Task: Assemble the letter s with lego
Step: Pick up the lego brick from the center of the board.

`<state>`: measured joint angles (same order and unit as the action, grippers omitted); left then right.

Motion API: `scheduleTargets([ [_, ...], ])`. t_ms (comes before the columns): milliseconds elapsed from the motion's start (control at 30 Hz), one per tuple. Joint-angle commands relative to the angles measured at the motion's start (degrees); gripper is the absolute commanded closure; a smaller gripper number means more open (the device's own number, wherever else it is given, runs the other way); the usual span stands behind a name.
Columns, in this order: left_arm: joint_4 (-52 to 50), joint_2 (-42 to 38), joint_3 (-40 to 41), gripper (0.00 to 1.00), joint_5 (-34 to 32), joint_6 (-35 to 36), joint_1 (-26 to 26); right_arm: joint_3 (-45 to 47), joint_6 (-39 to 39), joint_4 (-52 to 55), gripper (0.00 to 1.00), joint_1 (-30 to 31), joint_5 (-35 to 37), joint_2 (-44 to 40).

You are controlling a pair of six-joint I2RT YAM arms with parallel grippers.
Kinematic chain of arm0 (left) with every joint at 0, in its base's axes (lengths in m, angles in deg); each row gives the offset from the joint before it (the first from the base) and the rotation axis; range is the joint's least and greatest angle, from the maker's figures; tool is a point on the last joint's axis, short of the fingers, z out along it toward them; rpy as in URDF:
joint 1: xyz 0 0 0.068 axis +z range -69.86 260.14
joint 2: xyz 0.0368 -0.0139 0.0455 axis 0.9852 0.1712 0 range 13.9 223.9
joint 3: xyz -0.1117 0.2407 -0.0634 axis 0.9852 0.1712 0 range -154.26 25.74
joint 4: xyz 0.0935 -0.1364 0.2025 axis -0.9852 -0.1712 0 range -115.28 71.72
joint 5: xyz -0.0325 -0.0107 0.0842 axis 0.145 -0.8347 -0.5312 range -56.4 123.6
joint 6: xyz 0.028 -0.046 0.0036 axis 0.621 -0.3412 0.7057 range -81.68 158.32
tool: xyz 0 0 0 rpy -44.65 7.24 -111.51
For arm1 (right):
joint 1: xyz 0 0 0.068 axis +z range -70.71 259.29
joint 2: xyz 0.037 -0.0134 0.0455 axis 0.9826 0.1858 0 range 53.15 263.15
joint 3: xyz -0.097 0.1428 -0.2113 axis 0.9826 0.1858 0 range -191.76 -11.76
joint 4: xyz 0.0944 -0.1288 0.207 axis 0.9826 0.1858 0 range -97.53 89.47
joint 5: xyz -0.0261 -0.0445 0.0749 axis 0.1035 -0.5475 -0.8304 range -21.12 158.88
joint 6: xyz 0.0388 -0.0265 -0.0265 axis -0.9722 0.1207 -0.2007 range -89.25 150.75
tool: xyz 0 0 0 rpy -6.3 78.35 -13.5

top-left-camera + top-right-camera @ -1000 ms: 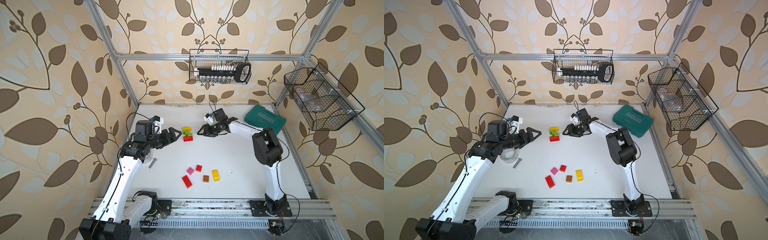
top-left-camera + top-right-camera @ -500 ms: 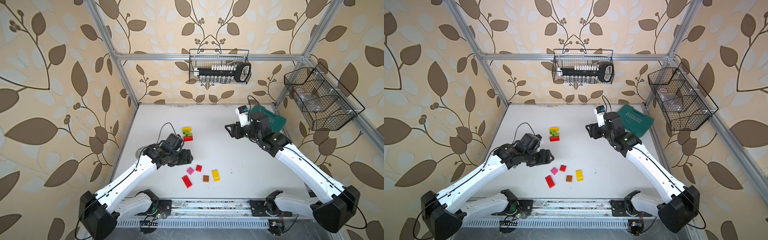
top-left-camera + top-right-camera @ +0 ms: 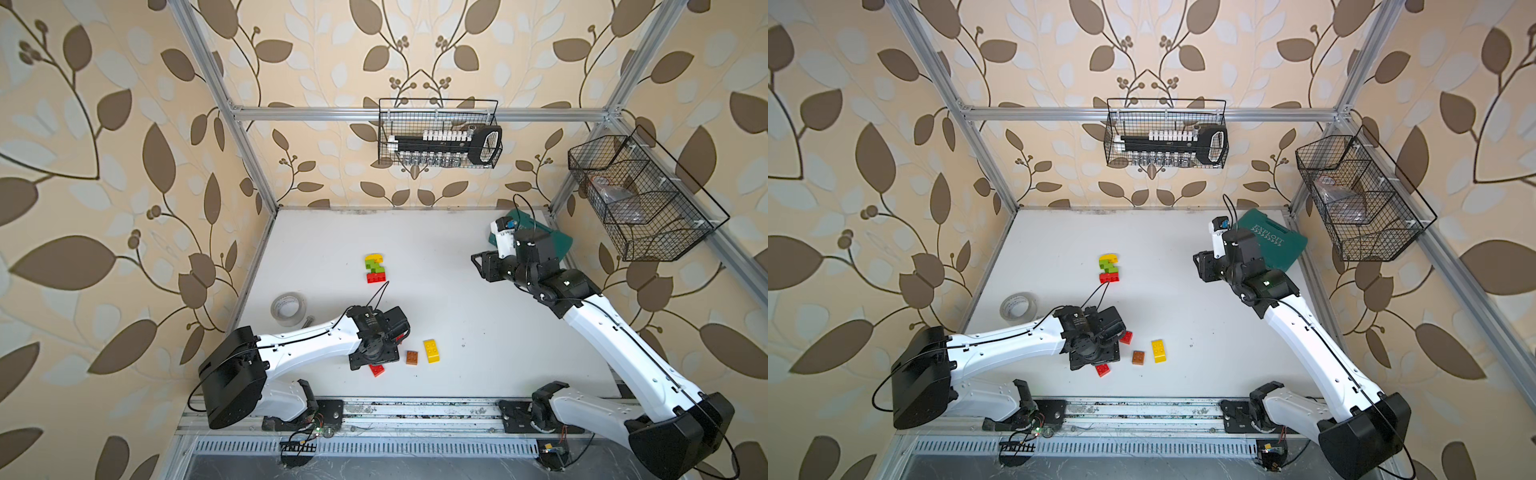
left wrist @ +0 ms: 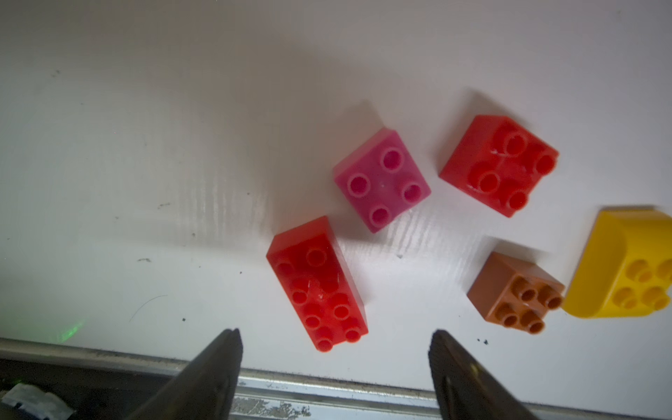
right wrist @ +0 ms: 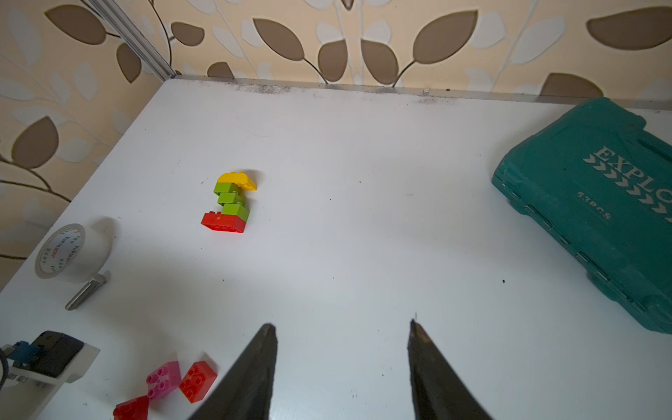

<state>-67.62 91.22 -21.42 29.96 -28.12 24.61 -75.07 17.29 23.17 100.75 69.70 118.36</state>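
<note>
A lego stack [image 3: 376, 269] of yellow, lime green and red bricks lies mid-table, also in the right wrist view [image 5: 229, 203]. Near the front edge lie loose lego. These are a long red brick [image 4: 316, 283], a pink square [image 4: 382, 180], a red square [image 4: 498, 163], a brown square [image 4: 516, 291] and a yellow oblong [image 4: 625, 265]. My left gripper [image 4: 334, 332] hangs open over the long red brick's near end [image 3: 377, 370], fingers clear of it. My right gripper [image 5: 341, 323] stands open and empty above bare table, by the teal case [image 3: 1271, 243].
A tape roll [image 3: 288, 308] and a metal bolt [image 3: 308, 321] lie at the left edge. The table's front metal rail [image 4: 327, 382] runs just behind the left fingers. Wire baskets hang on the back wall [image 3: 438, 133] and the right wall [image 3: 640, 199].
My left arm swung from the back left, beside the stack, down to the loose bricks at the front. My right arm drew away from the stack to the right, next to the teal case.
</note>
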Motion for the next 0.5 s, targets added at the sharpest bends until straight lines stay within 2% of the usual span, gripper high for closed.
scheduleTargets([
  [0,-0.18,-0.42,1.45,0.18,-2.84,-4.82,-0.28,1.76,-0.26,1.08,0.46,-0.30,-1.38,-0.43],
  [267,5.67,3.97,4.21,0.23,-0.36,-6.49,-0.28,2.84,0.01,0.61,0.46,-0.58,-1.65,-0.29],
  [467,8.12,4.50,5.81,0.35,0.30,-7.02,-0.28,3.17,0.01,0.50,0.46,-0.72,-1.72,-0.10],
])
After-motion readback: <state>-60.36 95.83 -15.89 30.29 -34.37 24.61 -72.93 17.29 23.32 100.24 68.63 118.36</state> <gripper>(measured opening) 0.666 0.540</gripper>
